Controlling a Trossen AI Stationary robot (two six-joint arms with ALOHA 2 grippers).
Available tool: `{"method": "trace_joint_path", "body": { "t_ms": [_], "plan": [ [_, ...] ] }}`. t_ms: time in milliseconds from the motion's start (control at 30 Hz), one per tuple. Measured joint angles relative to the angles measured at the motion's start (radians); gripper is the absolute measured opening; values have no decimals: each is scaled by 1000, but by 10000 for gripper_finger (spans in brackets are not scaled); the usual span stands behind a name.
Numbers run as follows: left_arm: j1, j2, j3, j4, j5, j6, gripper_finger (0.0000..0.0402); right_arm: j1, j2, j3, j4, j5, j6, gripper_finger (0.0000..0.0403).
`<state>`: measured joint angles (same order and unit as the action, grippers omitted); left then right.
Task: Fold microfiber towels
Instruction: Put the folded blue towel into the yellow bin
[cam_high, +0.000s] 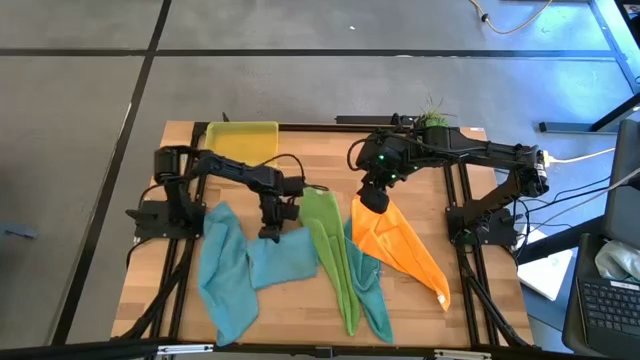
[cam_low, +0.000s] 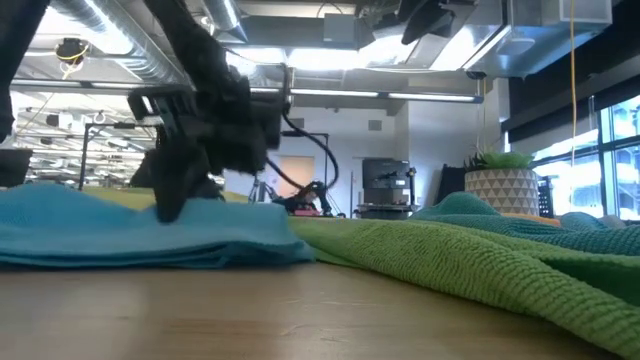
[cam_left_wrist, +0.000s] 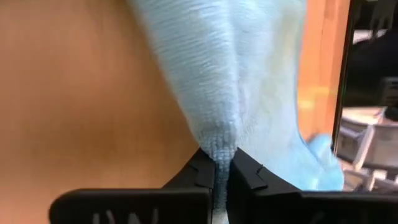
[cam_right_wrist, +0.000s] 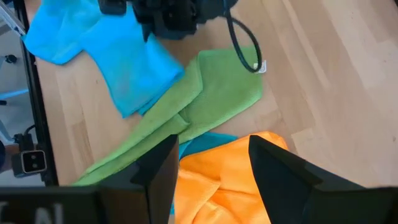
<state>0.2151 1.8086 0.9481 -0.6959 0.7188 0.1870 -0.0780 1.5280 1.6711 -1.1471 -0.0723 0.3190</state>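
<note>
- Nearest the front edge of the wooden slatted table, the soft microfiber towels lie in a loose row, all directly on the wood, none in a container.
- At the left, a long crumpled light blue towel runs from near to far.
- Just to its right lies a second light blue towel, flatter; the left gripper is down on its far edge, fingers pinched shut on a fold of the cloth, as the left wrist view shows.
- In the middle, a lime green towel stretches as a long strip from near to far.
- A teal towel lies touching its right side, partly under the orange one.
- An orange towel spreads to the right; the right gripper is high above its far end, fingers half open.
- At the far left edge sits a yellow-green rectangular plastic tray; nothing shows inside it.
</note>
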Motion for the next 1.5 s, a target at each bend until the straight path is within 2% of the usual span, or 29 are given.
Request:
{"method": "trace_joint_path", "body": {
  "t_ms": [233, 433, 633, 800, 1100, 1300, 1500],
  "plan": [
    [90, -154, 0, -200, -126, 57, 1, -20, 0, 0, 6, 1, -114, 197],
    [208, -261, 0, -335, -305, 63, 1, -61, 0, 0, 15, 1, -219, 197],
    [332, -357, 0, -370, -490, 63, 0, -102, 0, 0, 14, 1, -292, 197],
    [427, -416, 14, -409, -564, 137, 0, -136, 0, 0, 19, 1, -346, 197],
    [575, -416, 145, -472, -726, 390, 0, -238, 0, 0, 128, 1, -297, 197],
    [702, -379, 188, -468, -744, 590, 0, -272, 0, 0, 188, -5, -272, 197],
    [790, -322, 188, -417, -778, 655, 0, -286, 0, 0, 196, -8, -267, 197]
  ]
}}
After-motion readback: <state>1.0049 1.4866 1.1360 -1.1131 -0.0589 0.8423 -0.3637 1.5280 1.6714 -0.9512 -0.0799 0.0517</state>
